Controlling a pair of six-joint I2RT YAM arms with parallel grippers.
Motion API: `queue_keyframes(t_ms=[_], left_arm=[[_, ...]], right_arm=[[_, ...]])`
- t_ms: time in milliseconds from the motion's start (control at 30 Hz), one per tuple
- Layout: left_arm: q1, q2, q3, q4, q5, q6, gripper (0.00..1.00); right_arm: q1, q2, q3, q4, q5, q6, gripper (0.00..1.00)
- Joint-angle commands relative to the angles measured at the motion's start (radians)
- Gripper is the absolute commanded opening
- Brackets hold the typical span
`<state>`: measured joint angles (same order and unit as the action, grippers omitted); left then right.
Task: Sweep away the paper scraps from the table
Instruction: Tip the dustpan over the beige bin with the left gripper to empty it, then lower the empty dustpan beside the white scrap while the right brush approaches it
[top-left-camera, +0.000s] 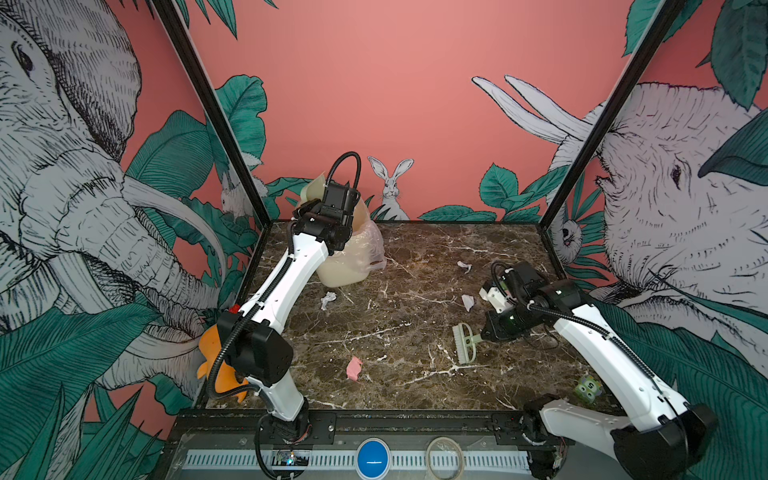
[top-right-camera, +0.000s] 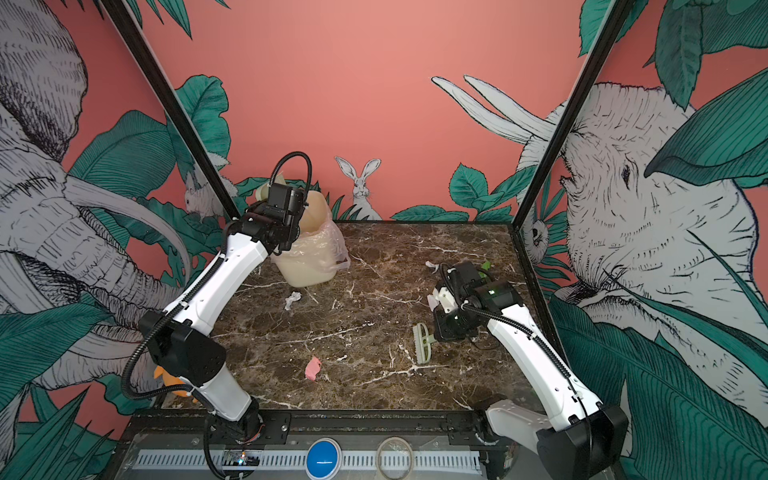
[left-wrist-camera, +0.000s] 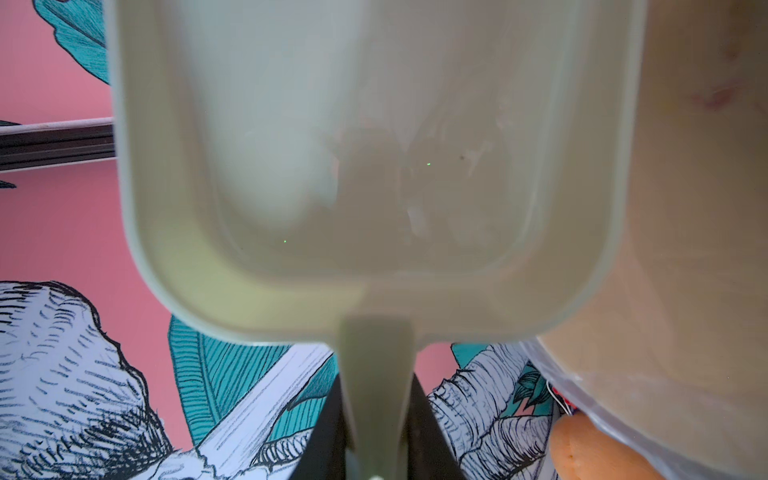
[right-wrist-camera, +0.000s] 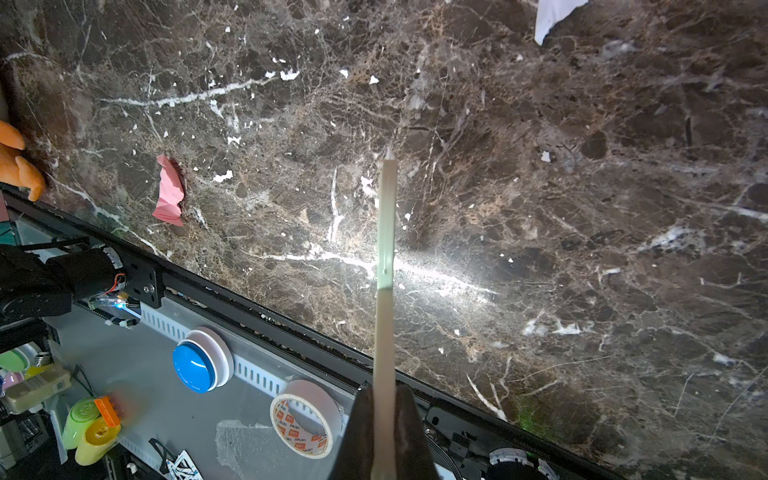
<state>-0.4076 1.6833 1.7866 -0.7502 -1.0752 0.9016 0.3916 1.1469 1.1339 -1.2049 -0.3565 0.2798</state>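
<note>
Your left claw (left-wrist-camera: 376, 432) is clamped on the dustpan (left-wrist-camera: 374, 187) handle at the bin (top-left-camera: 345, 270), your right claw (right-wrist-camera: 384, 428) pinches the brush (top-left-camera: 464, 343) low over the table (top-left-camera: 415, 386), so tip it clean, then set it beside the paper scraps (top-left-camera: 354, 368) scattered mid-table and sweep them in gently.

Four paper scraps (top-left-camera: 328, 300) lie well apart on the dark marble table (top-left-camera: 415, 395): one white just in front of the cream bin (top-left-camera: 345, 272), two white right of centre, and a pink scrap (top-left-camera: 354, 368) nearer the front edge. The right end effector (top-left-camera: 485, 337) is closed on the handle of a pale green brush (top-left-camera: 464, 344). The left arm (top-left-camera: 286, 274) reaches over the bin in the back left corner, with a pale dustpan (top-left-camera: 312, 189) showing above its wrist.
</note>
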Motion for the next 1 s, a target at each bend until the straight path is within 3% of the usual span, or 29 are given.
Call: queue_keyframes(t_ms=[0,100,233,533,700,967], left_arm=[[-0.005,-0.046,-0.023,0.026,-0.011,0.008,0.08],[-0.005,-0.055,-0.027,0.016,0.003,-0.017,0.09],[-0.006,-0.080,0.012,-0.068,0.096,-0.154,0.09],[-0.058,-0.156,0.104,-0.268,0.438,-0.484,0.10],[-0.137,-0.201,0.053,-0.306,0.584,-0.610,0.12],[-0.276,-0.255,-0.152,-0.271,0.746,-0.768,0.12]], right_arm=[[-0.004,-0.022,0.009,-0.008,-0.009,-0.012,0.00],[-0.005,-0.023,0.016,-0.016,0.003,-0.013,0.00],[-0.006,-0.017,0.038,-0.039,0.035,-0.020,0.00],[-0.012,0.038,0.170,-0.169,0.237,-0.096,0.00],[-0.028,0.082,0.279,-0.218,0.362,-0.126,0.00],[-0.046,0.198,0.369,-0.185,0.496,-0.183,0.00]])
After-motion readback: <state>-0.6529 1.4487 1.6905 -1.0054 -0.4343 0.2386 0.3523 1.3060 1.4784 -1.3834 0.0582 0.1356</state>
